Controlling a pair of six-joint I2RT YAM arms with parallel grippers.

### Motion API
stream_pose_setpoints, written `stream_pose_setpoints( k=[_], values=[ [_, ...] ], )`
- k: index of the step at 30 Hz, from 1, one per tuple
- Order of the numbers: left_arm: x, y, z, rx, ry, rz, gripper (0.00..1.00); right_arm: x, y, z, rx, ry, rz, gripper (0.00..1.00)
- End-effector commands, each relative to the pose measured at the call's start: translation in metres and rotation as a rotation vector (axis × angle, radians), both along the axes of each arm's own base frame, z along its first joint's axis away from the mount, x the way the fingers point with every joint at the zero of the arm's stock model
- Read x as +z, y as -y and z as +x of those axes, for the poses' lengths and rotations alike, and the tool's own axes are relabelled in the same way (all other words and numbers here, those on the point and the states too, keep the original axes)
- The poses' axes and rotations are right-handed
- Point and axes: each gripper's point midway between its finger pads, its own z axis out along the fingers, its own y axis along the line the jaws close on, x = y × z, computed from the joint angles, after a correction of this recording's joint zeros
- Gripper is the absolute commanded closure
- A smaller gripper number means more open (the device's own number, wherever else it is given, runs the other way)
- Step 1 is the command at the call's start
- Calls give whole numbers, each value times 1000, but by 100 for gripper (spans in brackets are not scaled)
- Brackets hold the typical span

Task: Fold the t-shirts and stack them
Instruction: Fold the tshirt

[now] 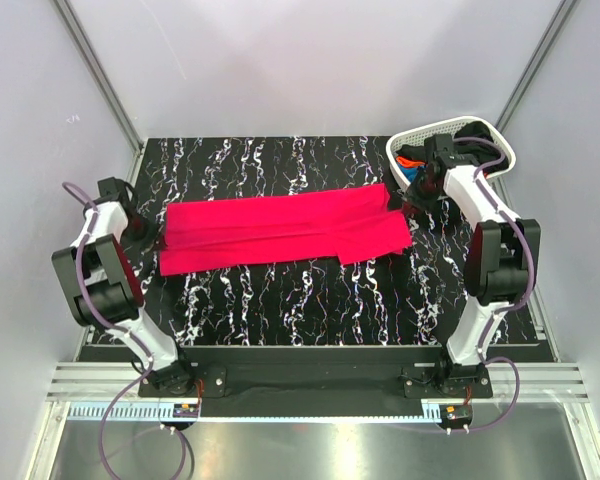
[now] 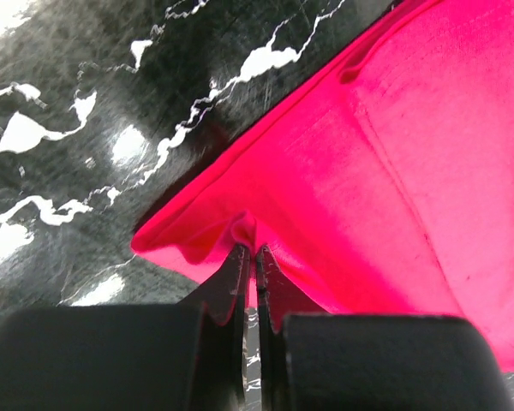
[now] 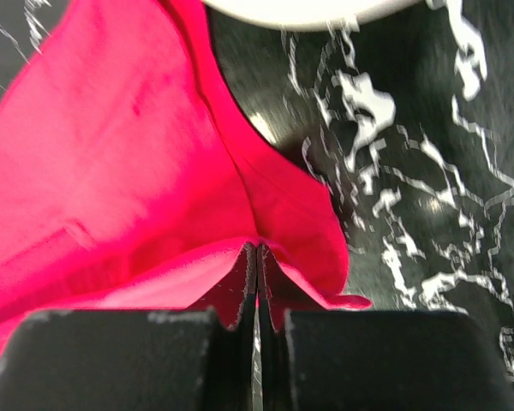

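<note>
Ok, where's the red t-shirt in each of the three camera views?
Top external: red t-shirt held in a part-folded strip across the middle, running left to right.
Left wrist: fills the right side, its edge pinched in the shut left gripper.
Right wrist: fills the left side, its edge pinched in the shut right gripper.
Shared landmark: the black, white-veined tabletop.

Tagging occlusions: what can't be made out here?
Top view: clothes in the basket, count unclear; right arm covers them.
Top view: left gripper and right gripper fingertips, hidden under their wrists.
Wrist views: red t-shirt cut off by frame edges.
Right wrist: basket, only a blurred rim sliver.
</note>
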Motion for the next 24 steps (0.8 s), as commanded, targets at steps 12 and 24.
stream_pose_setpoints(
  k=[12, 24],
  values=[
    [2, -15, 51, -23, 67, 4, 100, -5, 4, 46, -5, 42, -52, 100],
    [-9, -16, 62, -12, 54, -24, 100, -17, 7, 55, 14, 25, -81, 100]
  ],
)
